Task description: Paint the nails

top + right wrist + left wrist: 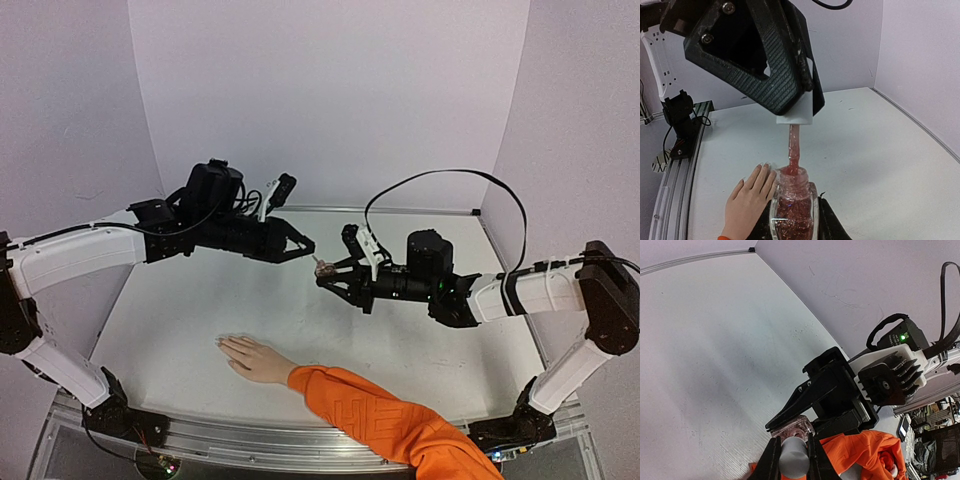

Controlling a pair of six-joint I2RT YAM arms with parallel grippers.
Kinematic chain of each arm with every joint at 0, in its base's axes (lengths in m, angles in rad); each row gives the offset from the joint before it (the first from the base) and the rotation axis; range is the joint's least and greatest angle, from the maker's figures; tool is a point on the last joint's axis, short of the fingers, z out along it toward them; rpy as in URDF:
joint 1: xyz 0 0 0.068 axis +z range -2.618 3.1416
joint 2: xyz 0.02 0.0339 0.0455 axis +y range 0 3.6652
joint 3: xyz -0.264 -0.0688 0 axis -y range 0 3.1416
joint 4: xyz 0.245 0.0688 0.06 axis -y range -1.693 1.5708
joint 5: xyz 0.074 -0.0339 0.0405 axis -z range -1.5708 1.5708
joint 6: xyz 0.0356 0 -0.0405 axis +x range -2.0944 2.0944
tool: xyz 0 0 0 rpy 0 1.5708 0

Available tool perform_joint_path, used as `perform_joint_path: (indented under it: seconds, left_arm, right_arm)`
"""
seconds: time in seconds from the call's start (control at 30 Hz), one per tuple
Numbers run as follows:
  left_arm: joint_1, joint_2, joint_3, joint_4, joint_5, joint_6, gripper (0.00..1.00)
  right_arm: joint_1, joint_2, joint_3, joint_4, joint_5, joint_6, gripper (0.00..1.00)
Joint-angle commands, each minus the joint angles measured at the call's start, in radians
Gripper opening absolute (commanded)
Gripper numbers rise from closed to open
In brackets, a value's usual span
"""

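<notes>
A pale hand [248,357] in an orange sleeve [380,420] lies flat on the table, fingers pointing left. Its nails [761,165] are barely distinct from the skin. My right gripper [326,277] is shut on a clear bottle of red glitter polish [792,212], held upright above the table, beyond the hand. My left gripper [307,245] is shut on the whitish cap [796,114]. The cap's red brush stem [794,145] hangs down, its lower end in the bottle's open neck. In the left wrist view the cap [793,458] sits between my fingers [771,460], right over the bottle [799,428].
White walls close the table at the back and both sides. A metal rail [230,435] runs along the near edge. The right arm's black cable [450,180] loops above the table.
</notes>
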Motion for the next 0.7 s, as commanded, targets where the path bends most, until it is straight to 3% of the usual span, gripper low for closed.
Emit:
perform_joint_path:
  seconds: [0.0, 0.67]
  left_arm:
    - [-0.007, 0.004, 0.057, 0.044, 0.012, 0.019, 0.00]
    - [-0.023, 0.057, 0.059, 0.037, 0.023, 0.001, 0.00]
  right_arm:
    - [-0.002, 0.005, 0.020, 0.077, -0.024, 0.013, 0.00]
    - [-0.003, -0.008, 0.012, 0.098, -0.021, 0.031, 0.00]
